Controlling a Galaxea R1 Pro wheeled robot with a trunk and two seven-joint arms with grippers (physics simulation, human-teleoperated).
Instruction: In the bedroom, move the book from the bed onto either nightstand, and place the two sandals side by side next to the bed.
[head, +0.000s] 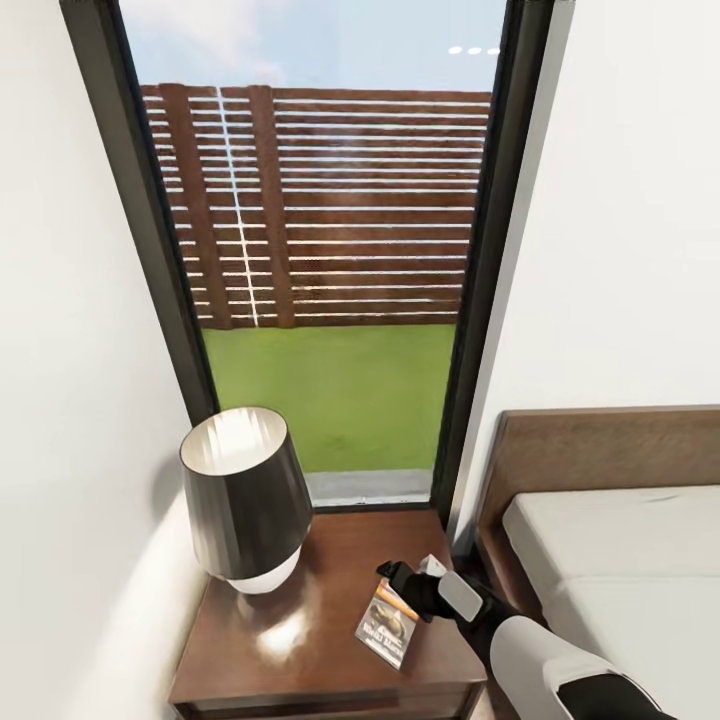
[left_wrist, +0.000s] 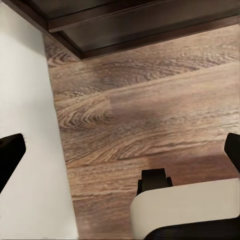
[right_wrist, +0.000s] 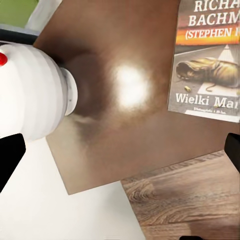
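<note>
Greyish cover with an orange band: the book (head: 386, 622) lies flat on the glossy dark-brown top of the nightstand (head: 300, 650), near its front right corner; right wrist view shows the book (right_wrist: 209, 65) face up, white lettering and a dark picture legible, nothing lying on it; the right gripper (head: 412, 588) hovers just above the book's far edge, whether touching or apart I cannot tell; its jaws stand wide, dark fingertips (right_wrist: 11, 157) at opposite edges of the right wrist view with nothing between them; a lamp (head: 245, 500) with a dark shade and white ribbed base (right_wrist: 35, 92) stands on the left half of the same top, apart from the book; bright glare patch on the wood between lamp and book; the bed (head: 610, 560) just right of the nightstand, light-grey mattress, brown headboard; tall black-framed window (head: 330, 250) behind, fence and grass outside; white walls either side; left gripper (left_wrist: 120, 150) faces the wood-plank floor (left_wrist: 150, 115) beside a white wall, jaws wide and holding nothing.
</note>
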